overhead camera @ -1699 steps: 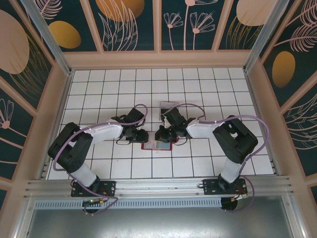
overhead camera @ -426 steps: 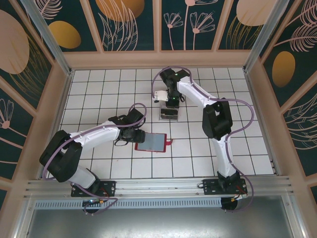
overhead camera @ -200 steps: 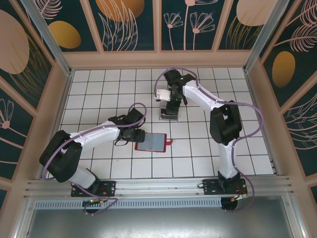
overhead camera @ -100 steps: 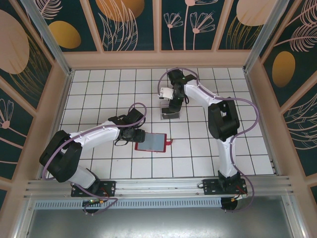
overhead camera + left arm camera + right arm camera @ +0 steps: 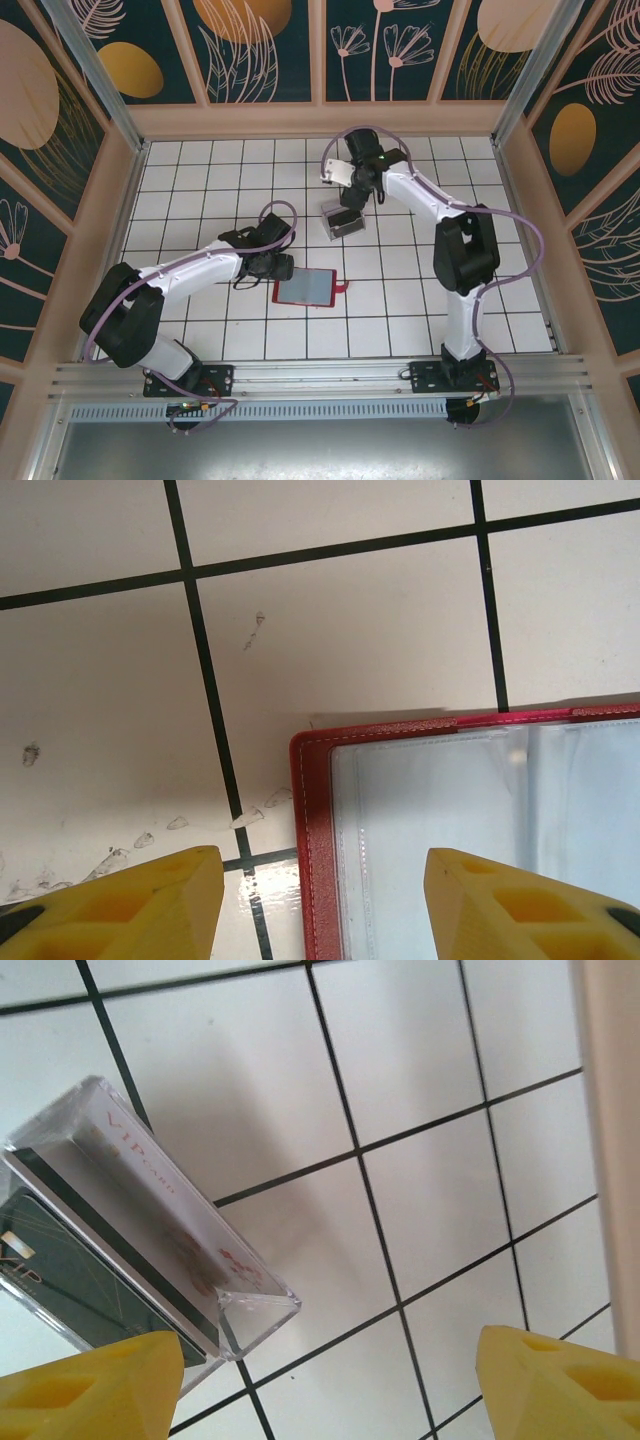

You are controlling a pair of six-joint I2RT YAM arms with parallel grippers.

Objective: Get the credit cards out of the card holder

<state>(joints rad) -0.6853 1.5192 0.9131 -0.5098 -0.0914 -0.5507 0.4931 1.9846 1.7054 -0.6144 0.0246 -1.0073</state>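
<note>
The card holder (image 5: 306,288) lies open and flat on the tiles, red rim around a clear, pale inside (image 5: 470,840), with its snap tab (image 5: 342,288) on the right. My left gripper (image 5: 283,268) hangs open just above its left edge; in the left wrist view the left gripper (image 5: 322,910) straddles the red corner, gripping nothing. The credit cards, one pale (image 5: 150,1210) and one dark (image 5: 70,1280), stand on edge inside a clear plastic box (image 5: 342,222). My right gripper (image 5: 350,207) is open beside that box, and in the right wrist view the right gripper (image 5: 325,1385) holds nothing.
White tiled floor with black grout lines, walled by a wooden frame (image 5: 320,120) at the back and sides. The back wall's edge (image 5: 610,1140) is close to the right gripper. Open tiles lie left and right of the wallet.
The right gripper has swung back and to the right by the clear box, which now sits more skewed. The left gripper has drawn slightly up off the wallet's left edge.
</note>
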